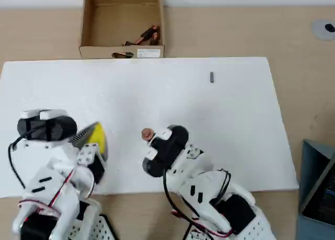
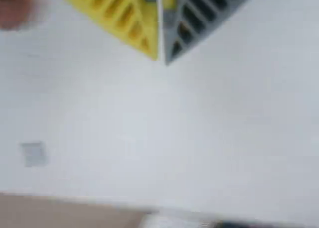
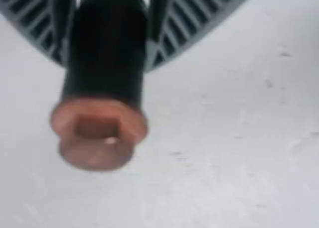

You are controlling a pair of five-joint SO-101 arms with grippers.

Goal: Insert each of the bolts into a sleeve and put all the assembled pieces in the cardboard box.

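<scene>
My right gripper (image 3: 107, 63) is shut on a black sleeve (image 3: 104, 49) whose copper-coloured flanged end (image 3: 97, 133), with a hex socket, points away from the fingers just above the white board. From above, that copper end (image 1: 147, 134) pokes out beside the right gripper (image 1: 153, 139) near the board's middle front. My left gripper (image 2: 160, 56), one yellow and one grey finger, is shut with nothing in it; it hangs over the board's front left (image 1: 97, 127). A small dark piece (image 1: 211, 77) lies alone at the board's far right. The cardboard box (image 1: 94, 51) holds copper and black pieces (image 1: 145, 36).
The white board (image 1: 235, 145) covers most of the wooden table. A grey disc (image 1: 324, 29) sits at the far right corner, and a dark blue-grey object (image 1: 316, 187) stands off the board's right edge.
</scene>
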